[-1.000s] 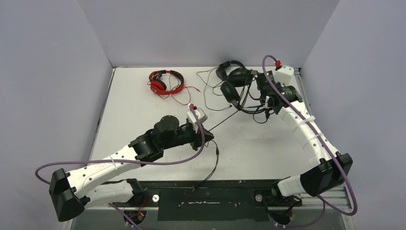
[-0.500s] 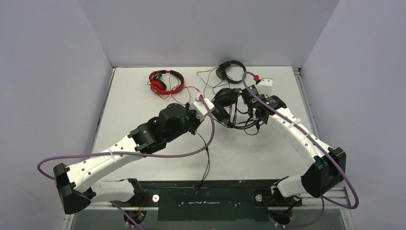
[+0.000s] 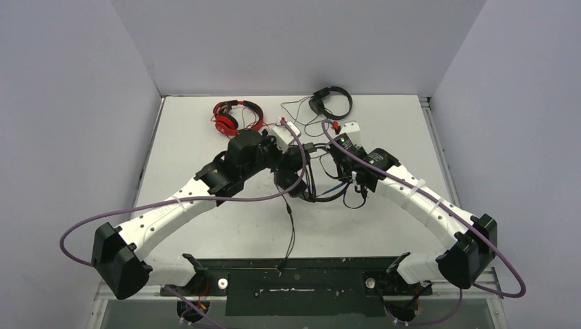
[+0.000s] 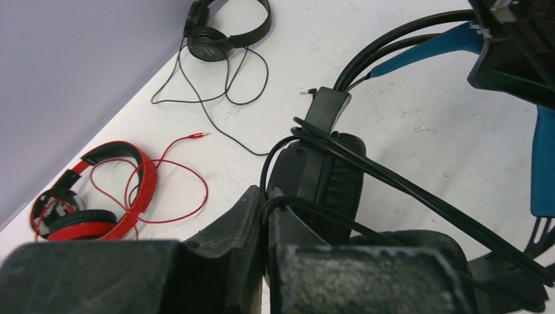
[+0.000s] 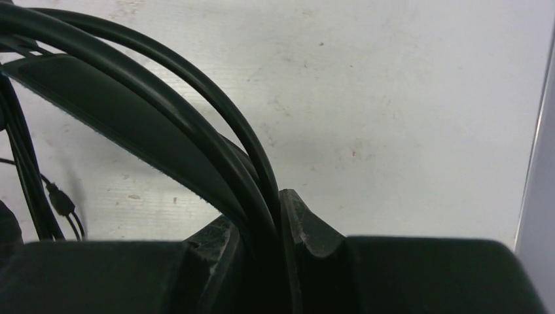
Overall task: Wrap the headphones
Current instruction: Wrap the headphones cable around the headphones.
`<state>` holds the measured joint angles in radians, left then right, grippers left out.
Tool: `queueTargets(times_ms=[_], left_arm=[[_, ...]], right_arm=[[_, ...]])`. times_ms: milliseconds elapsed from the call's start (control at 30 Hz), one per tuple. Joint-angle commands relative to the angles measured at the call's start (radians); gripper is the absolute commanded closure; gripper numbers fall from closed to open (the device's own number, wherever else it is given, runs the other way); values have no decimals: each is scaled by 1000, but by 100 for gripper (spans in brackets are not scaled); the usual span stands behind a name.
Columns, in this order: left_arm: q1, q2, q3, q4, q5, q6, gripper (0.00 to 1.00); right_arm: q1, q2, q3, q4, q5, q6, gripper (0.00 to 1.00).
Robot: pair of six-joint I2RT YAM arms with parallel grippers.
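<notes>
Blue-band headphones [image 4: 321,173]: over the table's middle, a bit toward the far edge, held between both grippers; one black earcup stands upright right in front of the left fingers; can't tell if it touches the table [image 3: 384,226].
Blue headband [image 4: 425,55]: arcs away from that earcup toward the right gripper; thin black rails run alongside it.
Left gripper [image 4: 267,219]: closed, pinching a thin black cord [image 3: 292,229] between the fingertips, just beside the earcup.
Black cord: bends from the pinch up around the earcup's edge; from the overhead view its tail trails from the gripper to the table's near edge.
Right gripper [image 5: 258,212]: clamped on the headband's black rails, the dark band just beside them; the rails pass straight between the finger tips.
Arms: both reach in toward the table's middle, wrists close together, the headphones between them.
Red headphones [image 3: 236,116]: flat on the table near the far edge, left of middle, just beyond the left wrist.
Red cord [image 4: 163,190]: loose loops across and beside the red headband, plug lying on the bare table.
All-black headphones [image 3: 330,103]: at the far edge near its middle, lying flat.
All-black cord [image 4: 216,98]: thin, unwound, sprawling in loops on the table in front of that set.
</notes>
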<state>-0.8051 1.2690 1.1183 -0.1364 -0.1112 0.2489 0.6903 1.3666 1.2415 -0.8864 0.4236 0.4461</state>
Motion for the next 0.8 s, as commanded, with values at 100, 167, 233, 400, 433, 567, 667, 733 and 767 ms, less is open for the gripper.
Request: queueTargets(times_ms=[100, 167, 233, 400, 433, 567, 667, 733, 767], left_arm=[[156, 39, 29, 195, 236, -92, 96], [179, 46, 28, 201, 267, -107, 96], [196, 52, 24, 210, 299, -120, 96], [212, 58, 34, 190, 314, -110, 96], [213, 58, 38, 178, 305, -104, 96], [215, 51, 60, 110, 265, -78, 96], [215, 41, 75, 49, 269, -75, 96], [215, 27, 75, 20, 287, -84, 96], [215, 19, 70, 11, 287, -86, 96]], right_arm=[[54, -85, 20, -34, -94, -99, 100], [60, -89, 27, -43, -107, -108, 100], [65, -90, 34, -50, -109, -114, 100], [68, -71, 25, -75, -62, -107, 100], [68, -65, 22, -79, -44, -100, 100], [68, -52, 13, -89, 37, -60, 100], [57, -45, 11, -97, 103, -23, 100], [43, -40, 9, -92, 114, -16, 100], [40, -40, 7, -85, 109, -22, 100]])
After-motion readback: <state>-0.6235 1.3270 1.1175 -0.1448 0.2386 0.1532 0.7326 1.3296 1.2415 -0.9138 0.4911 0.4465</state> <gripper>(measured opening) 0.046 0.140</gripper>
